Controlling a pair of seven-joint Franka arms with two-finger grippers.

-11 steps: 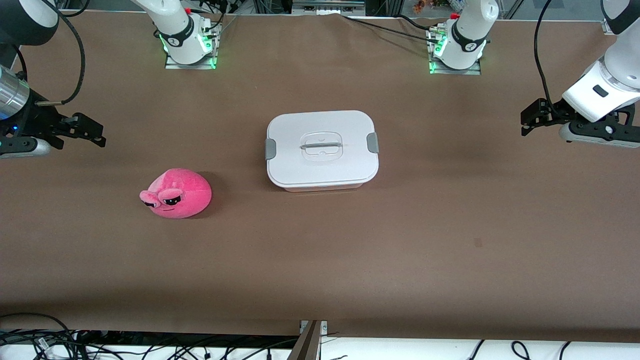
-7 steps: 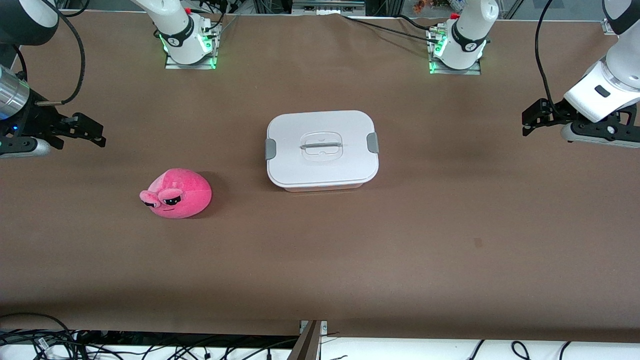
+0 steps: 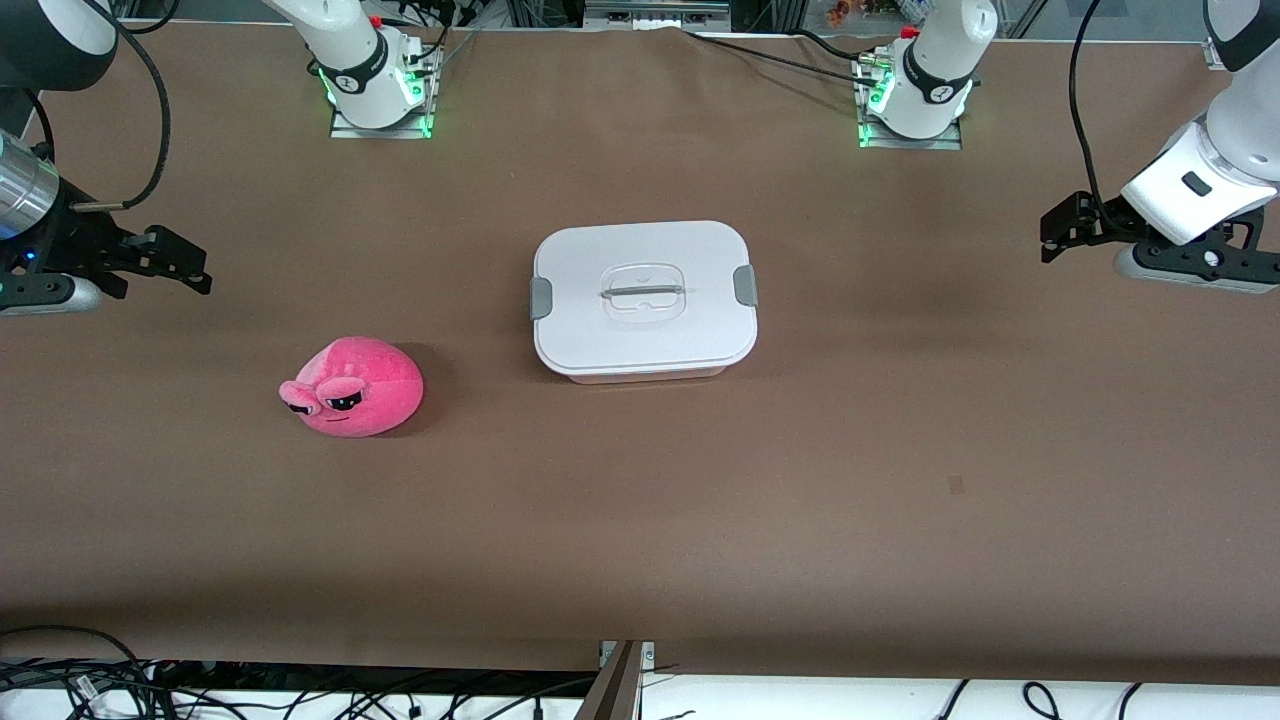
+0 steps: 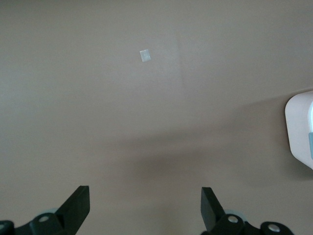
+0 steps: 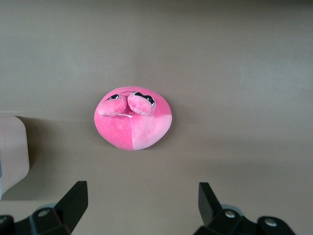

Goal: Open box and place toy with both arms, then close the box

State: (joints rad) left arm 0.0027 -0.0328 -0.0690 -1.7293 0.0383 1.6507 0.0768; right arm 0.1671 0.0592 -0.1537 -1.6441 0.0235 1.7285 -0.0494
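The box (image 3: 644, 298) sits mid-table, its white lid on and its grey side clips down. The pink plush toy (image 3: 352, 388) lies on the table toward the right arm's end, nearer the front camera than the box. My right gripper (image 3: 185, 262) hangs open over bare table at that end. In the right wrist view the toy (image 5: 133, 122) lies ahead of the open, empty gripper (image 5: 142, 203), with a corner of the box (image 5: 12, 147) showing. My left gripper (image 3: 1058, 228) is open over the other end. Its wrist view shows the gripper (image 4: 145, 205) empty and an edge of the box (image 4: 299, 127).
Both arm bases (image 3: 378, 95) (image 3: 912, 100) stand at the table's edge farthest from the front camera. A small mark (image 3: 956, 486) is on the brown cover toward the left arm's end. Cables (image 3: 100, 690) lie off the table's near edge.
The left gripper has shifted slightly toward the bases' edge of the table. The right arm, the box and the toy have not moved.
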